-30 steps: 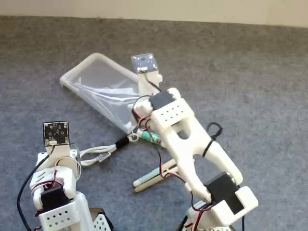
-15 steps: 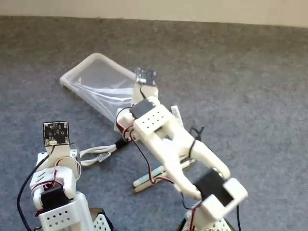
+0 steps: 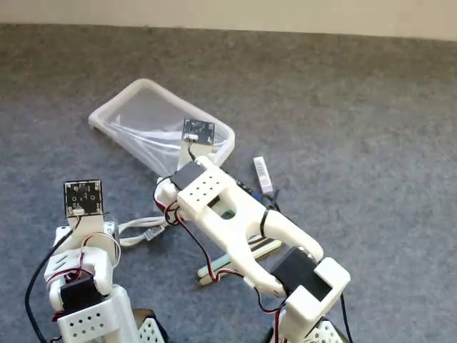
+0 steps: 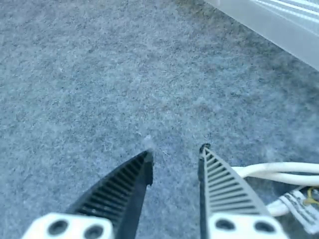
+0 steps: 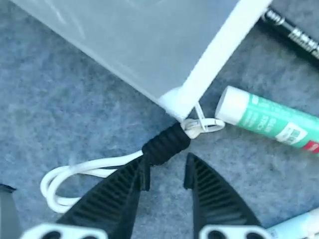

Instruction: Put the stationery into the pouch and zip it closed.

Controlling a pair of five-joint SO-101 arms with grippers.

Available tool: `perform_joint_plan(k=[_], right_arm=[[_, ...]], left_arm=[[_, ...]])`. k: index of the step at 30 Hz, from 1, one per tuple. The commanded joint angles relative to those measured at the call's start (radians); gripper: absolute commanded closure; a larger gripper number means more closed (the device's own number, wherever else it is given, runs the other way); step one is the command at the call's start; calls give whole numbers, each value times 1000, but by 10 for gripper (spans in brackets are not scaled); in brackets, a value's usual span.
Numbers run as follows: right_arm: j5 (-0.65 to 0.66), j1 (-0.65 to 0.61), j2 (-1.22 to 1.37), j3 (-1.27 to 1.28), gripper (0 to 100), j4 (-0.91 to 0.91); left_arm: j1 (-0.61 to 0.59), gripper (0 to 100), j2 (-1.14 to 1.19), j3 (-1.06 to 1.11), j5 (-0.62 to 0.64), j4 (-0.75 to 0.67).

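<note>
Right gripper [image 5: 167,172]: jaws a narrow gap apart, nothing clamped. One fingertip [image 5: 143,174] appears to touch the black wrap [image 5: 166,143] on the white cord [image 5: 75,174]. The cord ties to a ring [image 5: 202,124] at the pouch corner.

Pouch [image 3: 143,114]: lies flat, upper left of centre in the high view. A glue stick [image 5: 269,119] lies just beside that corner and a black pen [image 5: 294,32] near the pouch edge.

Left gripper [image 4: 175,159]: jaws moderately apart, empty, over the carpet [image 4: 99,74], lower left in the high view.

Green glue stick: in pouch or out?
Out. The green-and-white glue stick lies on the grey carpet beside the corner of the translucent plastic pouch.
</note>
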Motion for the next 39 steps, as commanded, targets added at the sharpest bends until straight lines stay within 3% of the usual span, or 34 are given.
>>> perform_joint_plan(k=[1, 24, 32, 39], right_arm=[[-37, -18, -7, -51, 807, -15], [-40, -13, 226, -150, 783, -87], [-31, -12, 229, -150, 963, 7], [164, -10, 125, -143, 994, 59]], left_arm=[[-5, 849, 2, -18, -5, -20], [-5, 849, 2, -18, -5, -17], [-5, 849, 2, -18, -5, -15], [-10, 849, 2, -19, -5, -15]])
